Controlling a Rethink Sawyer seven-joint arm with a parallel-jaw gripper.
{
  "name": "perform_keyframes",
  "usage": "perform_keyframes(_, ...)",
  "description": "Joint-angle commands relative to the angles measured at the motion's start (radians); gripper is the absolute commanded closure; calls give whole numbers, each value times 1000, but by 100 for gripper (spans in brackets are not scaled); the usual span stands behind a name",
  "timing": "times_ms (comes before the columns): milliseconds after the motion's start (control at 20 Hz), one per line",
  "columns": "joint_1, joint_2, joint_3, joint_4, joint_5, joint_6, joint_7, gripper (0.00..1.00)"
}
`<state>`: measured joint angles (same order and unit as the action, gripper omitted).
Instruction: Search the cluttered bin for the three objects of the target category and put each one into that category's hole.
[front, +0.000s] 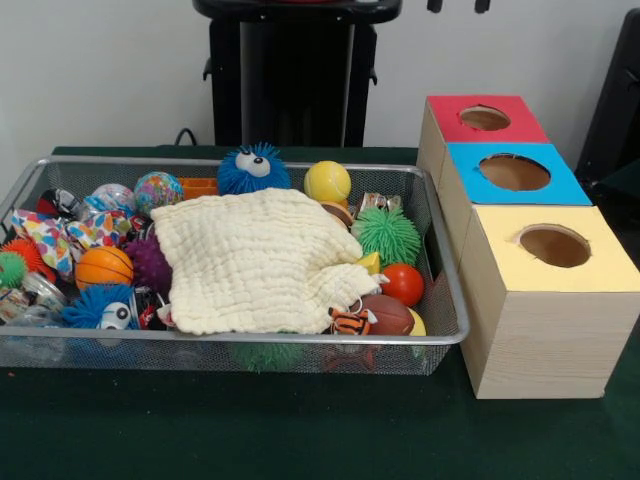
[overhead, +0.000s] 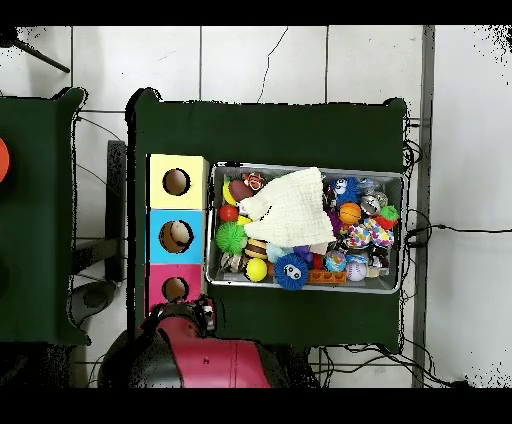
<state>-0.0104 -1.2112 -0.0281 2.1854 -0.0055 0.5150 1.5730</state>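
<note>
The table (front: 300, 440) is green. The bin (overhead: 300, 167) stands on it with its long axis running 3 to 9 o'clock in the overhead view. My arm (overhead: 205, 360) sits at 6 o'clock in that view, so the bin lies toward 1 o'clock from it. The boxes lie near 12 o'clock, just beside the bin's short end: red box (overhead: 158, 288) nearest me, blue box (overhead: 158, 236) next, yellow box (overhead: 158, 182) farthest. Each has one round hole on top.

A cream cloth (front: 260, 260) lies over the bin's middle and hides whatever is under it. I judge the search has to begin there, since no three matching items can be confirmed while it stays in place.

Visible around the cloth are a blue fuzzy ball (front: 253, 168), a green spiky ball (front: 387, 235), a basketball (front: 103, 267), a football (front: 388, 313) and a yellow ball (front: 327, 181).

My gripper's tips show only in the front view. There, two dark tips at the 12 o'clock edge stand apart above the red box, holding nothing. The overhead view hides them under my arm. It does show that all three holes are clear of my arm. The front view alone shows the toys tucked under the cloth's near hem.
</note>
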Motion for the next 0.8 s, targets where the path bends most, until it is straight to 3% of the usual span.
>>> perform_keyframes(50,-55,113,39,-72,-32,-49,106,0)
perform_keyframes(500,-109,145,63,-85,-44,-60,62,0)
perform_keyframes(800,-135,219,79,-144,-58,-101,59,0)
